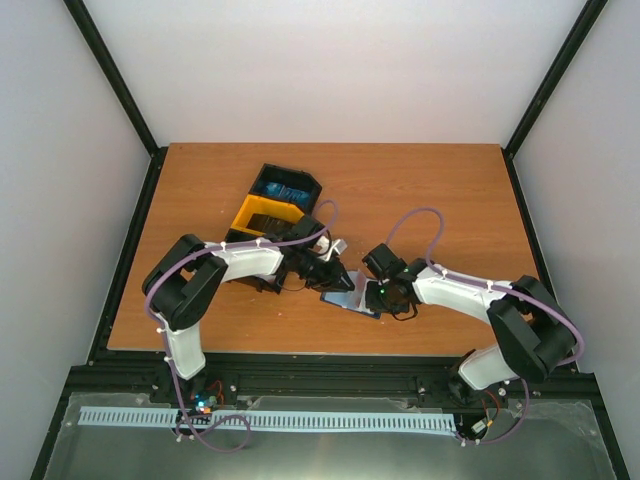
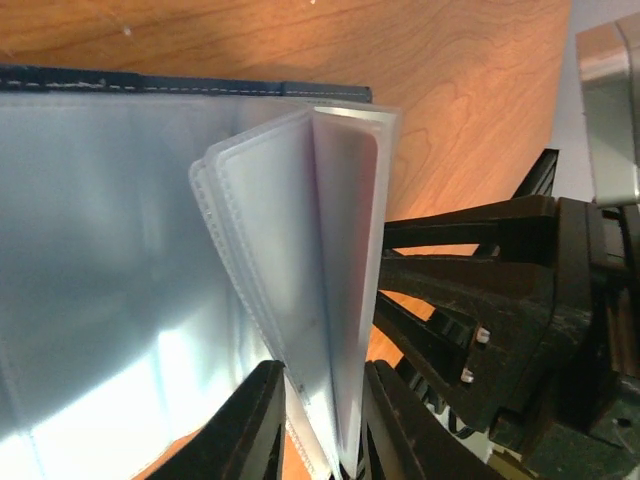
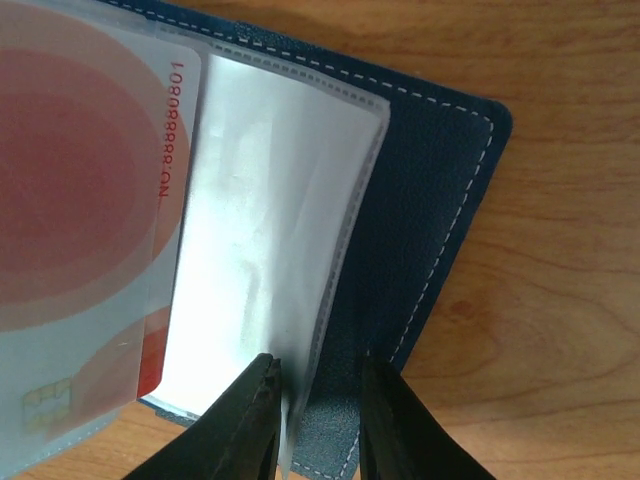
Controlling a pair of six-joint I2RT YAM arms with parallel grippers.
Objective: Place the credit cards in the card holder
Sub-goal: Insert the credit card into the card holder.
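A wooden table (image 1: 440, 200) is seen from above, with both arms bent inward over its near half so that their wrists meet close to the middle. Behind the left arm (image 1: 240, 262), a black-and-yellow bin tray (image 1: 245, 212) is set at an angle; blue contents are visible in its far compartment, though they are too small to be made out further. The right arm (image 1: 460, 290) is reached in from the other side.

The card holder (image 1: 348, 299) is laid open on the table between the two wrists, its navy cover with pale stitching turned down onto the wood. Its clear sleeves (image 2: 290, 250) are fanned upward from the spine.

A white card with a red circle (image 3: 80, 200) is lodged in one sleeve, where a gold chip and a row of red digits are shown through the plastic.

The left gripper (image 2: 322, 372) is part open around the upright sleeves, which stand between its two black fingers. The right gripper (image 3: 318, 360) is part open over the holder's near edge, with its fingers resting on the flat-lying holder.
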